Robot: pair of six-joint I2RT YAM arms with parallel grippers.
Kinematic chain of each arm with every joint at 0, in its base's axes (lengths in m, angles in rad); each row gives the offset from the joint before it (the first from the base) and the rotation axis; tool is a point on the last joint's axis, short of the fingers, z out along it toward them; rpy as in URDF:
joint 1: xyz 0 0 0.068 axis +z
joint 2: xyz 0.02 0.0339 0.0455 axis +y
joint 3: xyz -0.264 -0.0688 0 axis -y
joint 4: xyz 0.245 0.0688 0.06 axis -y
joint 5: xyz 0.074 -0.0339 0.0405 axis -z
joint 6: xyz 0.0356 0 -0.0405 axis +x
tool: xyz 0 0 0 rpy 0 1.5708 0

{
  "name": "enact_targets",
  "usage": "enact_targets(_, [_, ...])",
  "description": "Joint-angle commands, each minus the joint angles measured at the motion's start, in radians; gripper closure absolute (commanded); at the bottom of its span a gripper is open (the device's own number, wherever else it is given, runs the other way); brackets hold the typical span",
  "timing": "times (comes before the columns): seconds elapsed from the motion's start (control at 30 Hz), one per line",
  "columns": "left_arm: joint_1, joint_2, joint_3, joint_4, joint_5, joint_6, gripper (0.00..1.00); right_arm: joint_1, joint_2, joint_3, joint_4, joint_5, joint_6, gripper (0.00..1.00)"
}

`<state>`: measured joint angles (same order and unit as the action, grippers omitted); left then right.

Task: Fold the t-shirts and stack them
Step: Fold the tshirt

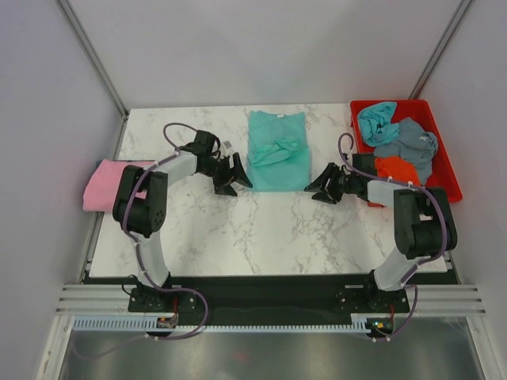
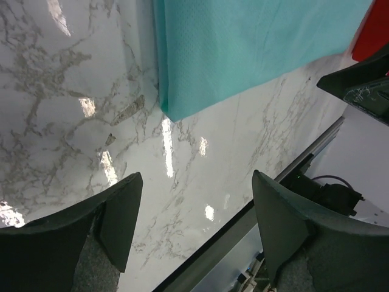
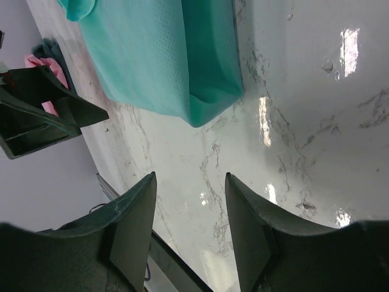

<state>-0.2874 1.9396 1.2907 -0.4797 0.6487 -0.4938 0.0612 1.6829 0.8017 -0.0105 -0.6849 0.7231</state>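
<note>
The teal-green t-shirt (image 1: 277, 158) lay folded into a narrow panel, cloth bunched on top, toward the back of the table (image 1: 238, 229), between the left gripper (image 1: 234, 179) and right gripper (image 1: 323, 190), both open and empty.

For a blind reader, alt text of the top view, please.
A teal-green t-shirt lies on the table between the open left end effector and right end effector. Pink t-shirt far left; red tray with shirts far right.

Marble table (image 1: 277, 229): teal-green t-shirt (image 1: 277, 168), pink t-shirt (image 1: 105, 186), red tray (image 1: 446, 168).
</note>
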Motion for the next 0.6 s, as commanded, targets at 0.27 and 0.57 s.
enact_targets(0.27, [0.011, 0.139, 0.102, 0.064, 0.058, -0.084, 0.22, -0.014, 0.126, 0.100, 0.069, 0.008, 0.022, 0.43])
enact_targets(0.57, [0.007, 0.213, 0.124, 0.084, 0.063, -0.123, 0.32, -0.012, 0.238, 0.169, 0.081, 0.028, 0.032, 0.43])
